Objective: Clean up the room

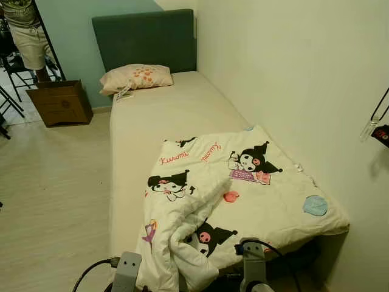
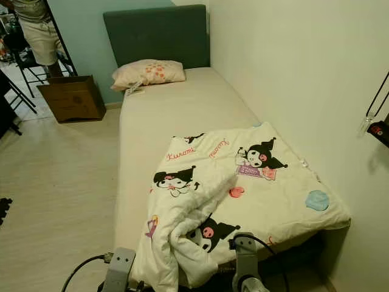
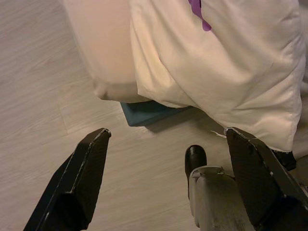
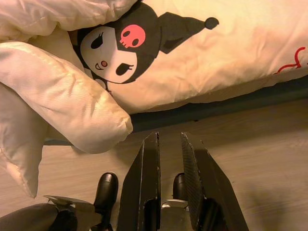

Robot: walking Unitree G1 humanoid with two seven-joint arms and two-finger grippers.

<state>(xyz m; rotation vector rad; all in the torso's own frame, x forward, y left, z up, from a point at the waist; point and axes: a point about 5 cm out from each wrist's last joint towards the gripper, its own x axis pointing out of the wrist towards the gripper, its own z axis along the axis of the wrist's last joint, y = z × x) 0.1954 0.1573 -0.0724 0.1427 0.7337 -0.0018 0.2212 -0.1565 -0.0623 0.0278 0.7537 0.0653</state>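
Making the bed is in hand: the crumpled Kuromi quilt (image 1: 243, 188) needs spreading. Left gripper (image 3: 163, 183) released, right gripper (image 4: 169, 159) partly closed and empty, both near the bed's (image 1: 164, 115) foot.

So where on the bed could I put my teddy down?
The bare mattress between the pillow and the cartoon blanket is free. The foot end is crowded: the blanket lies bunched there and spills over the edge.

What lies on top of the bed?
On the bed: a pillow by the headboard, a small packet beside it, a crumpled cartoon-print quilt at the foot. Anything under the quilt is hidden.
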